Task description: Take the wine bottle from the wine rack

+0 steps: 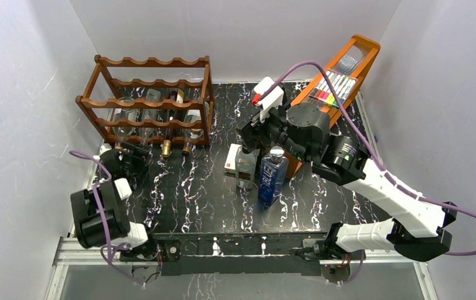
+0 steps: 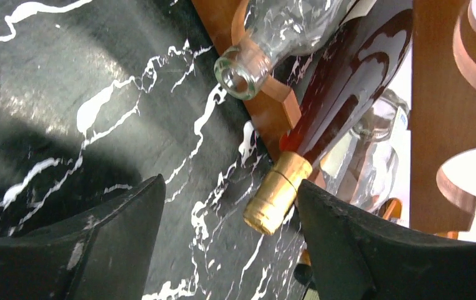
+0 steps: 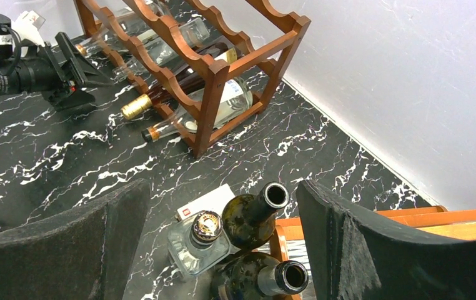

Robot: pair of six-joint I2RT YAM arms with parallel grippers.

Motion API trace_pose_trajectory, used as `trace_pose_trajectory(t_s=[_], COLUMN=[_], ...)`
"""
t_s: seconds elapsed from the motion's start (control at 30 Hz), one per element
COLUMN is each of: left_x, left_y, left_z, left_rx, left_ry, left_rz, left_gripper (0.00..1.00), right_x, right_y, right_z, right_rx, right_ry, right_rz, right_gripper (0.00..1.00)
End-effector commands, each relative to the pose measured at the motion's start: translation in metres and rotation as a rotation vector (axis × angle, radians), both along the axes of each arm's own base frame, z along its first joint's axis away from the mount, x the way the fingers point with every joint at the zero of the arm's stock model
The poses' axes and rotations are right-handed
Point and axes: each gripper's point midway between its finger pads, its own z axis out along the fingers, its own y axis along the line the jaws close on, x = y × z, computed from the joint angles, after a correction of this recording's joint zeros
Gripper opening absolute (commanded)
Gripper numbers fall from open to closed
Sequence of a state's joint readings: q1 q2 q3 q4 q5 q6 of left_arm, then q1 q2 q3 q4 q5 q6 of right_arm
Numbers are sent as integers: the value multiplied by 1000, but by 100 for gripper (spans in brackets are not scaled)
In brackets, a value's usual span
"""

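The dark reddish-brown wine rack (image 1: 148, 100) stands at the back left, also in the right wrist view (image 3: 213, 59). A dark red wine bottle (image 2: 348, 81) with a gold foil cap (image 2: 277, 194) lies in its lowest tier, neck sticking out toward the front (image 1: 167, 147) (image 3: 137, 106). My left gripper (image 2: 229, 190) is open and low over the table, the gold cap just beyond its fingertips, not gripped. It shows in the top view (image 1: 130, 159). My right gripper (image 3: 223, 187) is open and empty, high above standing bottles (image 1: 251, 131).
Clear empty bottles (image 2: 242, 74) lie in the rack beside the wine bottle. Mid-table stand two dark green bottles (image 3: 257, 215), a square clear bottle (image 3: 201, 240), a blue bottle (image 1: 273, 175) and a white box (image 1: 233, 159). An orange tray stand with markers (image 1: 342, 75) leans at back right.
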State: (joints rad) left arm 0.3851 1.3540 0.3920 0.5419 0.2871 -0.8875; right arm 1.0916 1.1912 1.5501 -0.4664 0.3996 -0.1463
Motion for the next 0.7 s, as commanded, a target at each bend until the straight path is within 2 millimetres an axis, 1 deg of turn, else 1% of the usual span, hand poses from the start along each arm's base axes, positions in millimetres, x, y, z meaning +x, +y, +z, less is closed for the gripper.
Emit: trace_pose_trajectory(t_s=[0.0, 0.07, 0.13, 0.23, 0.33, 0.43, 0.47, 0.5, 0.53, 0.57, 0.6, 0.67], left_x=[30, 36, 43, 54, 64, 74, 81, 82, 83, 90, 90, 86], left_y=[15, 19, 23, 29, 34, 33, 29, 32, 34, 29, 28, 31], left_z=[28, 17, 8, 3, -1, -7, -8, -10, -6, -9, -15, -20], left_rx=[14, 9, 13, 22, 7, -9, -19, -14, 7, -14, -32, -49], left_ry=[-205, -181, -166, -178, -202, -215, -233, -247, -277, -288, -281, -284], left_rz=[47, 58, 57, 58, 79, 52, 18, 21, 21, -19, -27, -12], left_gripper=[73, 71, 65, 60, 59, 58, 54, 52, 51, 46, 41, 32], right_x=[-3, -4, -5, -6, -7, -10, -12, -12, -13, -16, -16, -16], right_y=[-5, -6, -7, -8, -11, -12, -13, -14, -16, -19, -19, -18], right_z=[37, 39, 42, 45, 47, 49, 50, 51, 53, 57, 57, 57], right_rx=[87, 97, 106, 115, 125, 136, 141, 145, 154, 167, 171, 166], right_ry=[-56, -59, -63, -68, -68, -63, -60, -60, -59, -62, -64, -59], right_rz=[18, 22, 30, 31, 30, 39, 42, 39, 38, 42, 43, 47], right_gripper=[98, 98, 98, 98, 98, 98, 98, 98, 98, 98, 98, 98])
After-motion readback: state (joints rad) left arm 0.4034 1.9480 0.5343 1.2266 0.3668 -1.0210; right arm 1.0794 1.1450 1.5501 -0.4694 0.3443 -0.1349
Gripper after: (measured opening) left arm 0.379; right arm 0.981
